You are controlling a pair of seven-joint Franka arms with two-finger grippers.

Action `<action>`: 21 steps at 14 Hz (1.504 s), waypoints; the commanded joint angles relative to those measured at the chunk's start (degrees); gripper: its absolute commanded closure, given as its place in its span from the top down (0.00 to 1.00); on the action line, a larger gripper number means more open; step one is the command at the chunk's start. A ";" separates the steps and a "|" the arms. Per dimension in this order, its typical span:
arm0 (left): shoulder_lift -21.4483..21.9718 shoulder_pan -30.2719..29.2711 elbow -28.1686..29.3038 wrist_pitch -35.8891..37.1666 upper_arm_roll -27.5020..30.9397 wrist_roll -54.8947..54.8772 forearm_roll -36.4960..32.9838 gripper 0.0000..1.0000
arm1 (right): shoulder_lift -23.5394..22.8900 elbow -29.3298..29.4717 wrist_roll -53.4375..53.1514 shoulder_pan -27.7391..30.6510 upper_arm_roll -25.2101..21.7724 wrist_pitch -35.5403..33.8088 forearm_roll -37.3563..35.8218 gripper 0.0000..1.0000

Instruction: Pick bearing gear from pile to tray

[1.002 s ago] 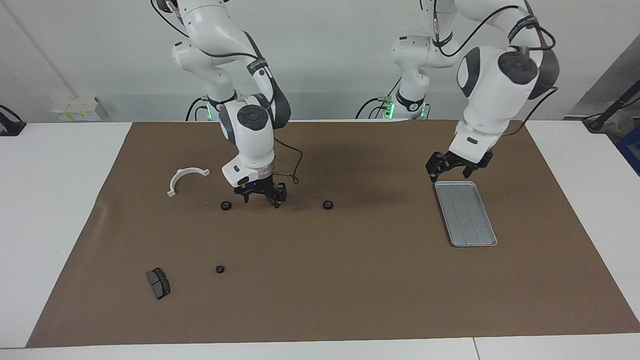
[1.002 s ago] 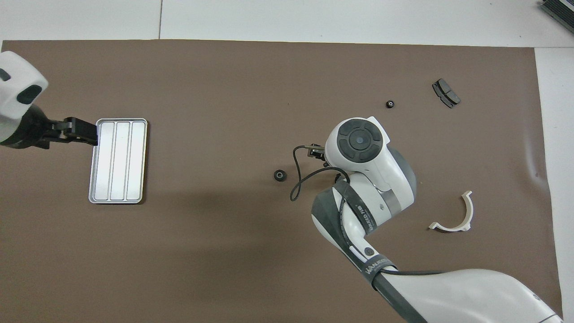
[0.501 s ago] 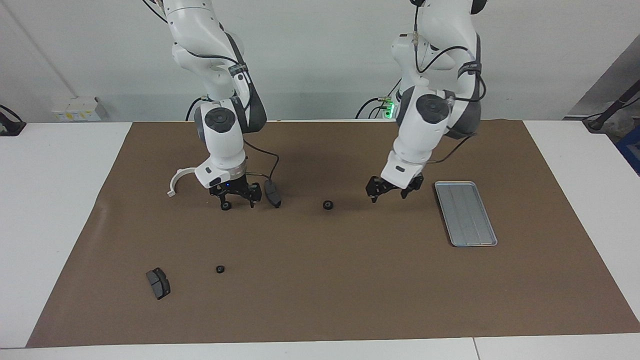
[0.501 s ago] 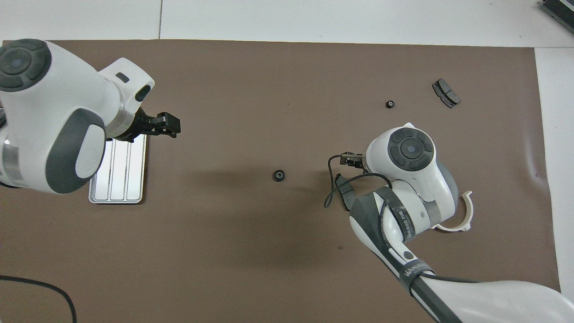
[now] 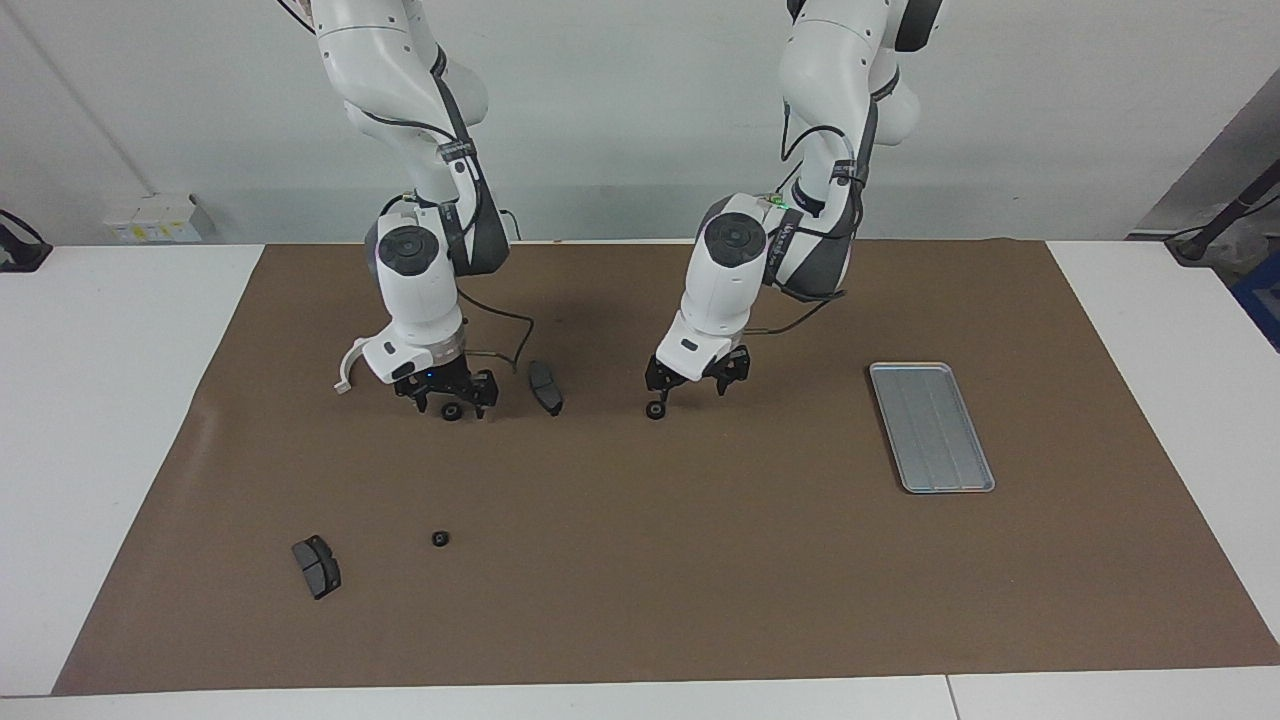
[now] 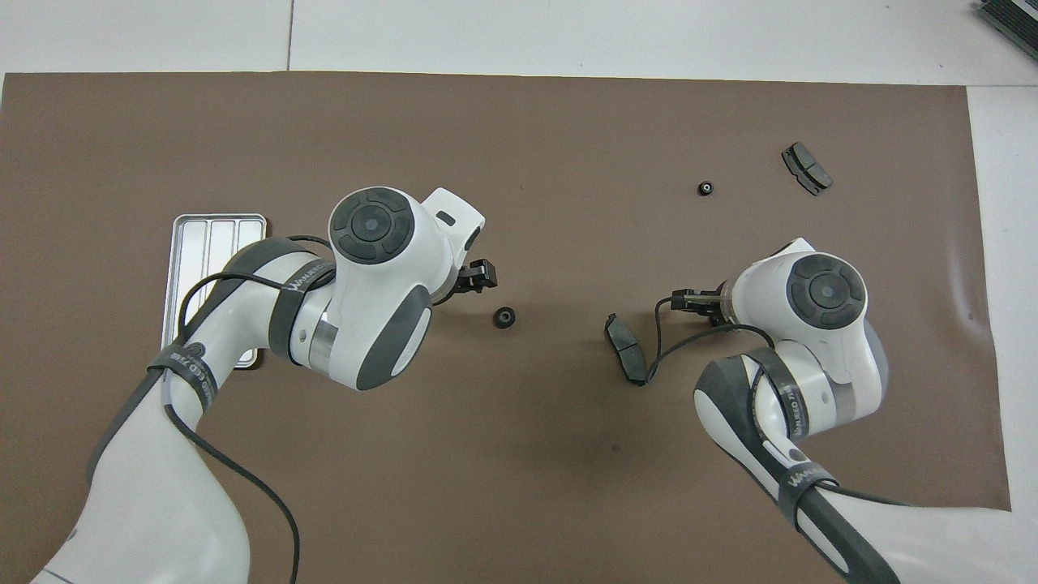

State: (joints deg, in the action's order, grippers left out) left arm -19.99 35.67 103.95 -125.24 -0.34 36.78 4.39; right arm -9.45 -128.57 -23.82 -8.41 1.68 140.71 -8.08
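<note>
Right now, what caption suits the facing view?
Two grippers, left and right, each low over a gear; tray empty.

facing: high, across table, toward robots | overhead: above robots, steeply down | shared: brown mat (image 5: 640, 560) (image 6: 519, 130)

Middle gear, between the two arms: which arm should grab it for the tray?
Left. The left gripper hangs open right by the middle gear, on the side toward the tray; the right gripper is over another gear.
</note>
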 commanded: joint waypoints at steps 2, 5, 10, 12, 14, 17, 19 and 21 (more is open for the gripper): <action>-1.62 2.30 0.03 -2.54 1.13 0.58 0.53 1.00 | 1.71 -2.30 2.11 1.38 0.87 0.88 0.25 0.88; -3.91 2.38 -0.77 -4.22 1.13 0.58 0.18 1.00 | 1.36 -2.30 2.82 1.56 0.87 1.06 0.25 0.77; -7.16 2.65 -2.96 -5.63 1.13 0.49 -2.10 1.00 | 1.10 -2.83 2.99 2.70 0.87 1.23 0.34 0.69; -8.56 2.91 -3.58 -5.63 1.13 0.57 -2.19 1.00 | 0.75 -2.83 3.08 2.61 0.87 1.23 2.52 0.63; -8.84 3.88 -4.02 -5.11 1.13 0.58 -2.11 1.00 | 0.66 -2.83 3.34 2.61 0.87 1.23 3.15 0.61; -8.84 4.32 -4.20 -4.75 1.13 0.57 -2.02 0.93 | 0.57 -2.83 3.35 2.53 0.87 1.23 3.24 0.52; -8.75 4.40 -4.11 -4.40 1.04 0.49 -2.02 0.84 | 0.57 -2.83 3.26 2.35 0.95 1.23 4.03 0.34; -8.75 4.49 -4.11 -3.79 0.95 0.49 -2.02 0.70 | 0.57 -2.56 3.26 2.00 0.87 1.23 6.22 0.08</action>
State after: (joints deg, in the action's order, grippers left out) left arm -28.01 39.25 101.07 -130.45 -0.15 36.96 3.27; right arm -9.36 -130.26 -22.86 -7.03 2.22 140.82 -4.37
